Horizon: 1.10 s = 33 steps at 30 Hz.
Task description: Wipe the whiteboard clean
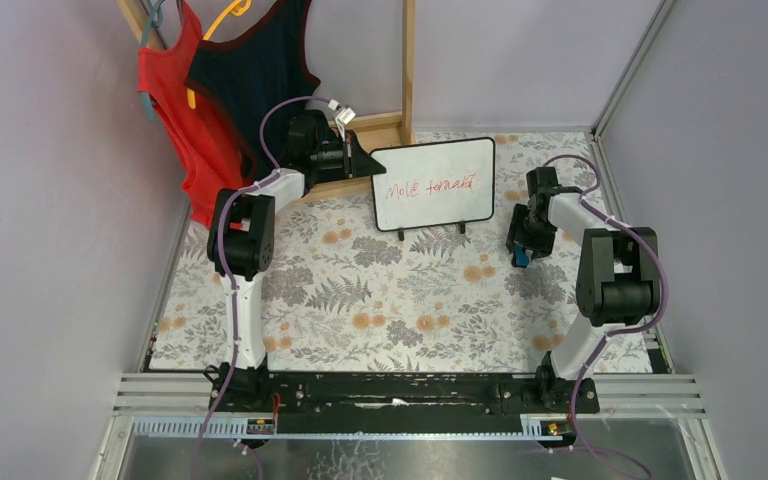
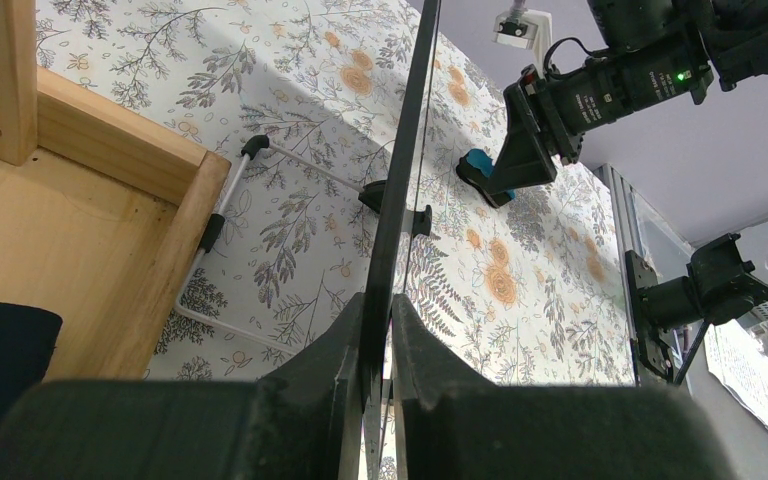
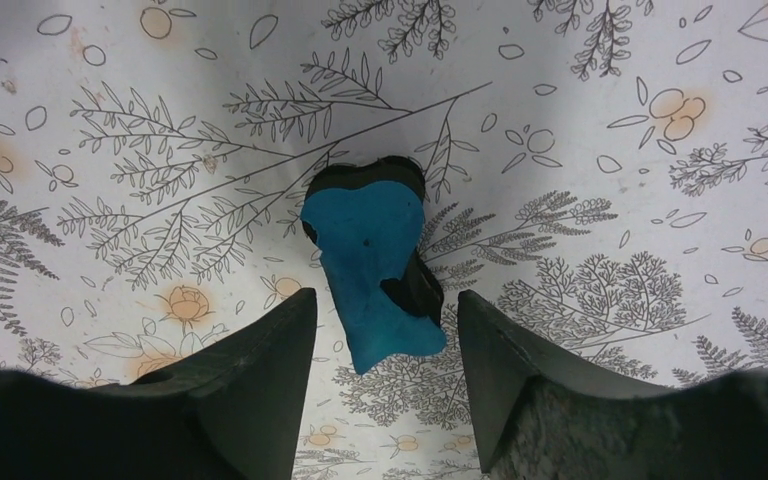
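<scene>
I see no erasing yet: red writing (image 1: 430, 186) fills the whiteboard (image 1: 440, 162), upper centre. Left gripper (image 2: 378, 315) clamps its edge; right gripper (image 3: 382, 305) hangs spread over the blue eraser (image 3: 370, 265), ungrasped.

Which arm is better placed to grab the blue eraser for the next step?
Right. The right pincer is open directly over the blue eraser, with one finger on either side of it. The left pincer is shut on the edge of the whiteboard, so it is occupied steadying the board.
</scene>
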Motion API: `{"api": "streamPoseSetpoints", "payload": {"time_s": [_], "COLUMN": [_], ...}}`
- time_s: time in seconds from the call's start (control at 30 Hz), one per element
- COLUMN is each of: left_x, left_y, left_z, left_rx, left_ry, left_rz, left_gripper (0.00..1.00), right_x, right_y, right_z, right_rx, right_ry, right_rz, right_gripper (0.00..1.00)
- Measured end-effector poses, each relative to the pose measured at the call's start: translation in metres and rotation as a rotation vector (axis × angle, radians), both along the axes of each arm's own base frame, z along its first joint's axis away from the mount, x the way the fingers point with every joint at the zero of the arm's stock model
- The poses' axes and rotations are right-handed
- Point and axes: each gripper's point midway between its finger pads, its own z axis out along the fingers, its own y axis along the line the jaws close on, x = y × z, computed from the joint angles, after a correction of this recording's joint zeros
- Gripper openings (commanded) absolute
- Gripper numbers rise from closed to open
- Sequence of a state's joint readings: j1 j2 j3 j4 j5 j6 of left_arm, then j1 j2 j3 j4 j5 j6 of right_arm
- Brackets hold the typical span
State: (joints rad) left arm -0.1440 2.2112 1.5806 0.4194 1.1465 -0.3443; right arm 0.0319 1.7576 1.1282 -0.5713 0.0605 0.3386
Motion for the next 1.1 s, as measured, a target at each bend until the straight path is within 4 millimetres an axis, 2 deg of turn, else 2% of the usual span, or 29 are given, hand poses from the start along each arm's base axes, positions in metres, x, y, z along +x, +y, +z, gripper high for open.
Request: {"api": "streamPoseSetpoints", "payload": {"time_s": [0.13,0.33,0.43,0.5,0.63,0.73,0.8,0.9,1.1], "left_x": [0.0,0.0,0.0,0.0,0.0,0.0,0.0,0.0,0.0], "left_y": [0.0,0.0,0.001,0.001,0.001,0.001,0.001,0.002,0.002], "left_z": [0.0,-0.001,-0.001,-0.001,-0.001,-0.002,-0.002,-0.002,-0.002], "left_rx": [0.0,0.0,0.0,0.0,0.0,0.0,0.0,0.0,-0.001], "left_ry": [0.0,0.001,0.0,-0.001,-0.001,-0.001,0.0,-0.002,0.002], "left_rz": [0.0,0.001,0.002,0.002,0.003,0.003,0.003,0.004,0.006], "left_gripper": [0.0,0.0,0.0,0.0,0.0,0.0,0.0,0.0,0.0], "right_x": [0.002,0.004,0.005,0.005,0.006,0.006,0.008,0.013,0.028], "right_y": [0.0,0.0,0.0,0.0,0.0,0.003,0.006,0.013,0.03], "right_z": [-0.003,-0.008,-0.012,-0.013,-0.011,-0.002,0.01,0.042,0.144], "right_rx": [0.0,-0.001,0.0,0.0,0.001,0.016,0.033,0.072,0.128], "right_ry": [-0.001,0.001,0.008,0.01,0.001,-0.019,-0.051,-0.146,-0.471], "right_rz": [0.001,0.003,0.004,0.005,0.003,0.004,0.007,0.022,0.071], "right_gripper": [0.57,0.46,0.35,0.22,0.03,0.0,0.0,0.0,0.0]}}
